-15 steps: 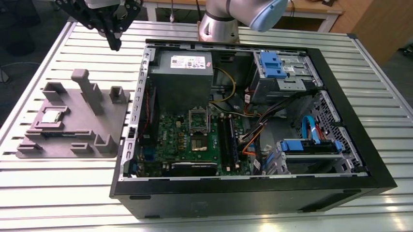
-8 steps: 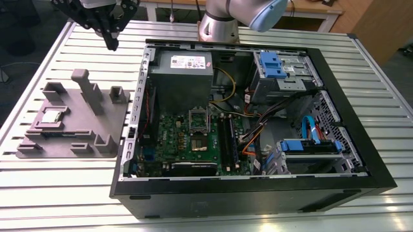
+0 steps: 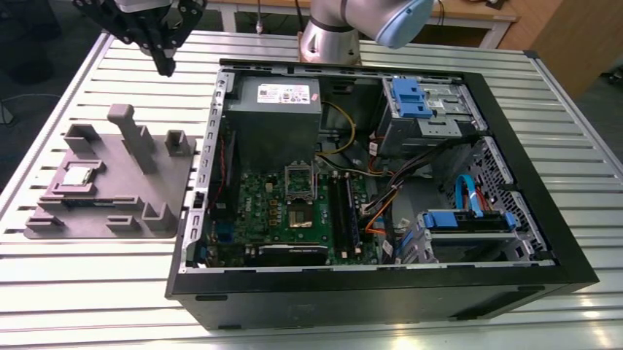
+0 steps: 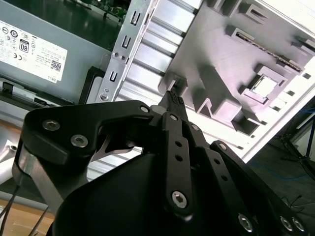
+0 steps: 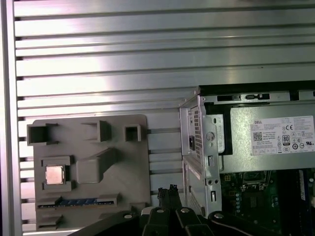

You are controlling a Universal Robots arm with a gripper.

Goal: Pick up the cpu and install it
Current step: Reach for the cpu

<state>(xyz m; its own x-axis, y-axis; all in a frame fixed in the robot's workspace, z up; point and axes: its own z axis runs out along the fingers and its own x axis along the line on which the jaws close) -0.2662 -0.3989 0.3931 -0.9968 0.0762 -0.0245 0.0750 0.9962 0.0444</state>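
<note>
The cpu (image 3: 78, 175) is a small silvery square lying flat in a recess of the grey fixture tray (image 3: 117, 211), at the exterior view's left. Both wrist views show it too, as the cpu (image 5: 54, 174) and the cpu (image 4: 266, 86) seated in the tray (image 5: 128, 167). My gripper (image 3: 165, 67) hangs high over the slatted table, beyond the tray's far edge and well apart from the chip. Its black fingers (image 5: 167, 192) meet at the tips, shut with nothing between them. The green motherboard (image 3: 262, 208) with its dark socket (image 3: 300, 214) lies inside the open computer case.
The open black computer case (image 3: 545, 219) fills the table's middle and right, holding a grey power supply (image 3: 277, 109), blue drive brackets (image 3: 413, 98) and loose cables. Upright grey blocks (image 3: 131, 135) rise from the tray. The arm's base (image 3: 331, 40) stands behind the case.
</note>
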